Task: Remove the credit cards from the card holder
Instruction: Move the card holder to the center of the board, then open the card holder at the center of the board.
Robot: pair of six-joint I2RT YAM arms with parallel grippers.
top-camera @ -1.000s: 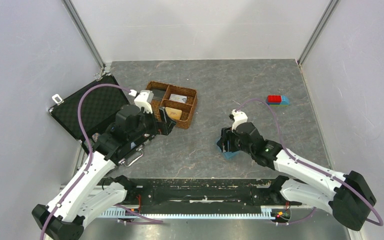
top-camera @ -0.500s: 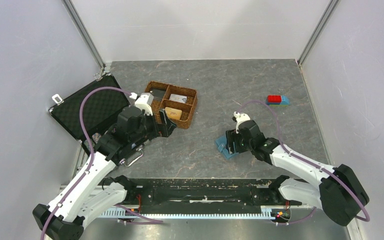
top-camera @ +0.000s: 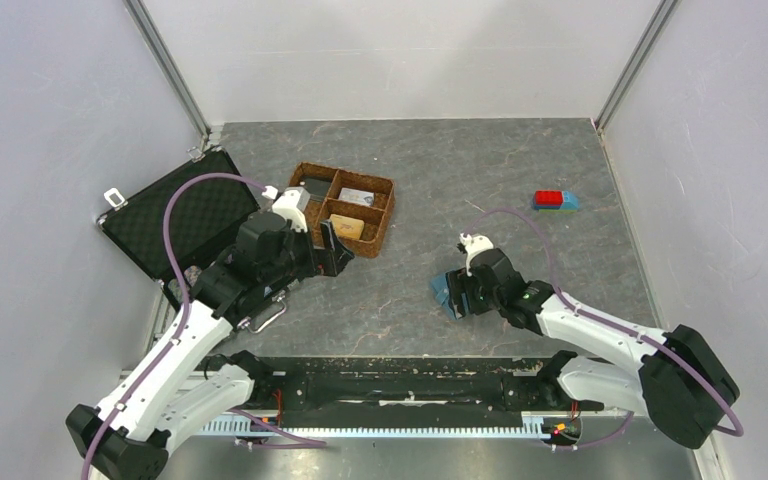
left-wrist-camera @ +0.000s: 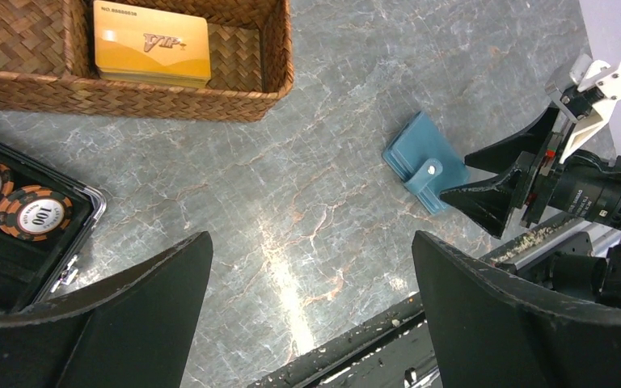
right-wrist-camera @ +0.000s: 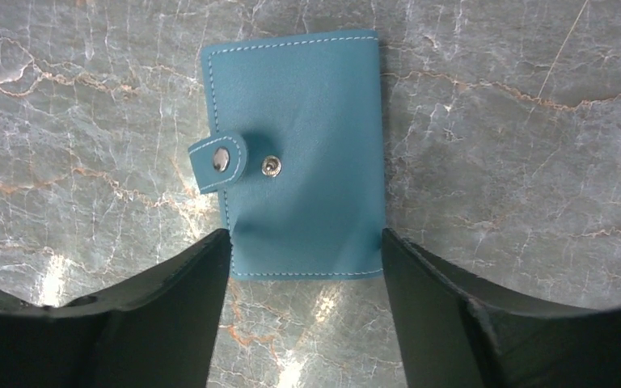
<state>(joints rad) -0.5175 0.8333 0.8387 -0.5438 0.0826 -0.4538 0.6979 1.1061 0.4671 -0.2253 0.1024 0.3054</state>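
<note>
The right hand [right-wrist-camera: 304, 242] has dropped lower and now sits spread, one finger on each side of the closed card holder [right-wrist-camera: 299, 121], which is flat on the bench [right-wrist-camera: 493, 121] near its front edge, so a grab looks next.

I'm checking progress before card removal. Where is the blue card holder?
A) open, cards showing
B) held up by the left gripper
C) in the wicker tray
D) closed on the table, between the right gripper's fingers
D: the card holder lies closed on the table, with the open right gripper straddling one end.
</note>
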